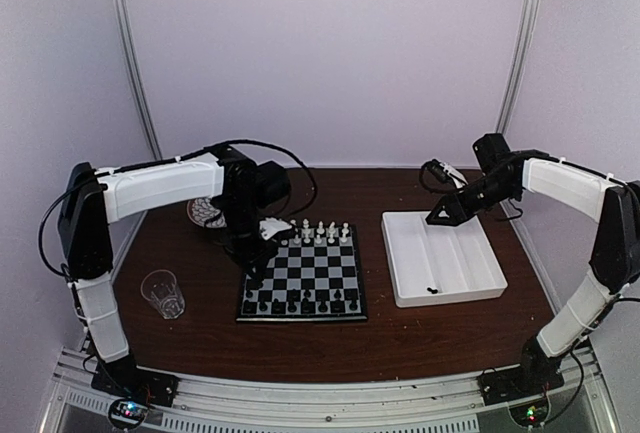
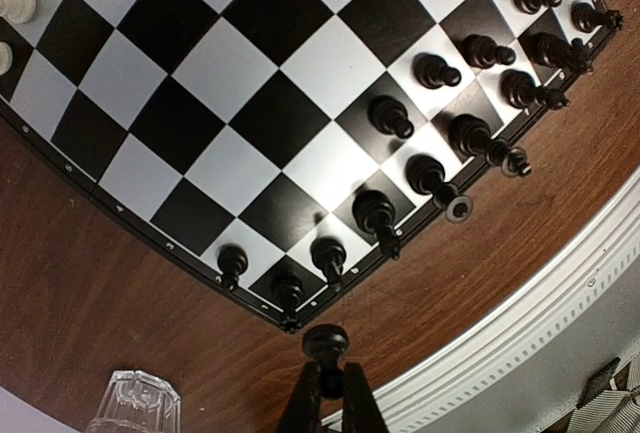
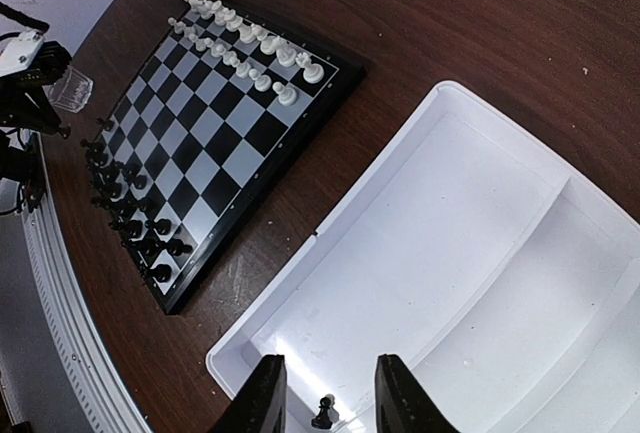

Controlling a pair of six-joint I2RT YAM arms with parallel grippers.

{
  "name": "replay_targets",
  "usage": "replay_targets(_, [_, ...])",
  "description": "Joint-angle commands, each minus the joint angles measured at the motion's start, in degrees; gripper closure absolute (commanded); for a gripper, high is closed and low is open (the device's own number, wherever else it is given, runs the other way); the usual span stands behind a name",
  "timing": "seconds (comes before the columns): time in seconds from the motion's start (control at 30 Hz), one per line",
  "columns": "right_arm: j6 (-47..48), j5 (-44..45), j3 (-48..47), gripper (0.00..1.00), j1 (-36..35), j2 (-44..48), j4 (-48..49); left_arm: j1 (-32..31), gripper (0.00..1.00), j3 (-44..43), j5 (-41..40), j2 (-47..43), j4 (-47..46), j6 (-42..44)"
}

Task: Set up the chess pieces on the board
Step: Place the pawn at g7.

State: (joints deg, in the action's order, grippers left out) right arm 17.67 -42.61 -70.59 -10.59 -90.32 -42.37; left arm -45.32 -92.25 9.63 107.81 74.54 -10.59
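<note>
The board (image 1: 310, 271) lies mid-table, with white chess pieces (image 1: 322, 233) on its far rows and black ones (image 1: 298, 303) on its near rows. My left gripper (image 1: 257, 275) hangs over the board's left side. In the left wrist view it (image 2: 331, 378) is shut on a black piece (image 2: 327, 343) just off the board's corner (image 2: 289, 321), above the wood. My right gripper (image 1: 441, 217) hovers open over the white tray (image 1: 470, 253). Between and below its fingers (image 3: 262, 398) a lone black pawn (image 3: 323, 413) lies on the tray floor (image 3: 480, 233).
A clear glass (image 1: 163, 293) stands left of the board, also low in the left wrist view (image 2: 130, 403). A round patterned plate (image 1: 203, 213) sits behind the left arm. A ridged metal rail (image 2: 560, 293) runs along the table's near edge.
</note>
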Motion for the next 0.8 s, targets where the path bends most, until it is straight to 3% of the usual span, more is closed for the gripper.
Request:
replay_targets(0.0, [0.55,-0.39,0.54,0.66,0.02,-0.09,0.35,0.02,0.97,0.75,1.13,2.12,-2.42,0.37])
replay_targets(0.77, [0.49,0.16,1.07,0.65,0.02,0.75,0.4,0.0,0.97,3.82,-0.29,7.09,-7.96,-1.09])
